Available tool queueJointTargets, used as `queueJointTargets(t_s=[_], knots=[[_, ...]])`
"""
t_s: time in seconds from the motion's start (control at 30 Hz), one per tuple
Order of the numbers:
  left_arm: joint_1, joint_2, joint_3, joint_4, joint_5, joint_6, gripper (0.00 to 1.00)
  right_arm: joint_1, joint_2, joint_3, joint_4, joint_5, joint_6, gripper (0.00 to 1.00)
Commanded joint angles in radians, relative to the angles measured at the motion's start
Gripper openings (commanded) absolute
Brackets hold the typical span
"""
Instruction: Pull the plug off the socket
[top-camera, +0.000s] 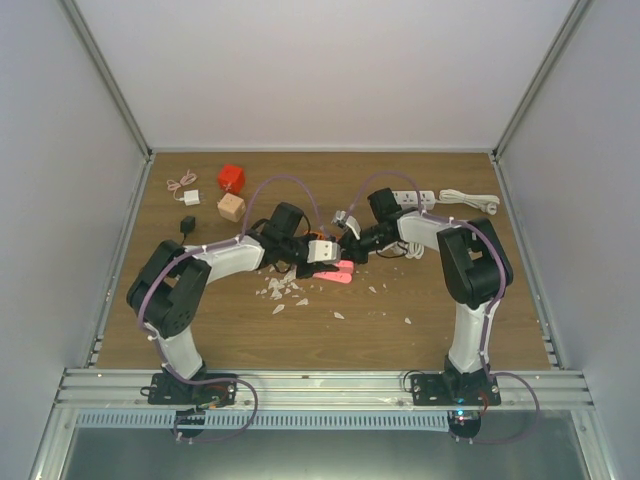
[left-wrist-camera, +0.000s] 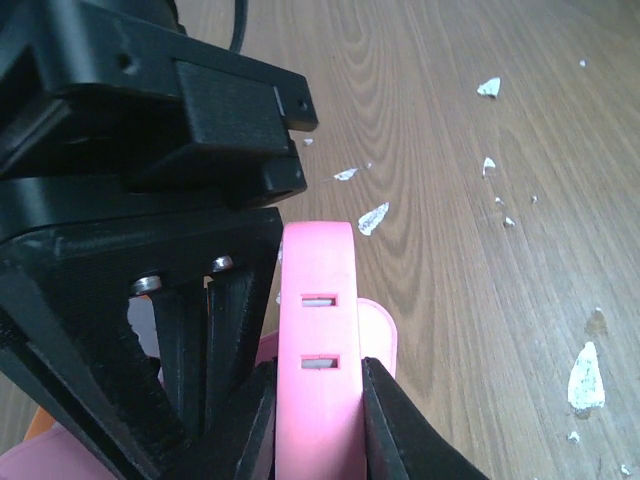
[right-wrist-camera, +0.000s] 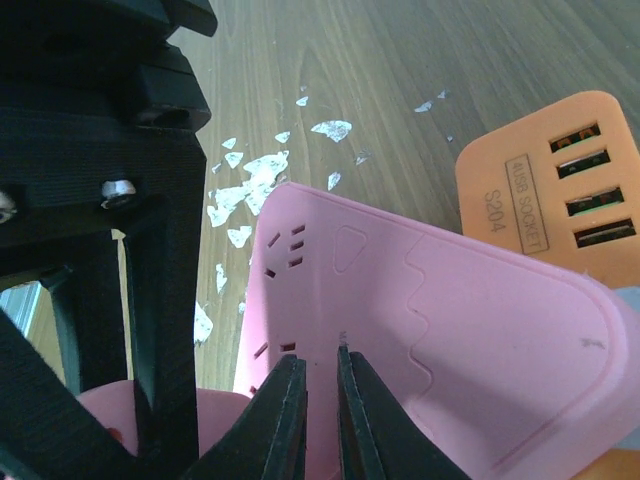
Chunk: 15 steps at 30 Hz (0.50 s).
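A pink multi-socket block (top-camera: 335, 272) lies at the table's middle, between both arms. My left gripper (left-wrist-camera: 318, 366) is shut on a narrow edge of the pink block (left-wrist-camera: 318, 300), where two slots show. My right gripper (right-wrist-camera: 320, 356) hangs just over the block's broad pink face (right-wrist-camera: 450, 330). Its fingers are almost together and nothing shows in the thin gap. An orange USB socket (right-wrist-camera: 545, 190) sits against the pink block. No plug shows clearly in any view. In the top view the left gripper (top-camera: 322, 256) and the right gripper (top-camera: 352, 248) meet over the block.
White chips (top-camera: 285, 290) litter the wood in front of the block. A white power strip (top-camera: 415, 198) with its cable (top-camera: 470, 198) lies at the back right. A red cube (top-camera: 232, 178), a tan cube (top-camera: 231, 207), a white charger (top-camera: 190, 197) and a black adapter (top-camera: 187, 223) sit at the back left.
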Motion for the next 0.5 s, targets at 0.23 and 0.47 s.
queueJointTargets(t_s=[0.23,0.47], knots=[[0.001,-0.039,0.035,-0.022,0.202,0.051,0.18,-0.014,0.093,-0.016,-0.048,0.234,0.019,0.12],[-0.011,-0.062,-0.013,0.039,0.079,0.208,0.18,-0.014,0.100,-0.007,-0.047,0.252,0.031,0.12]])
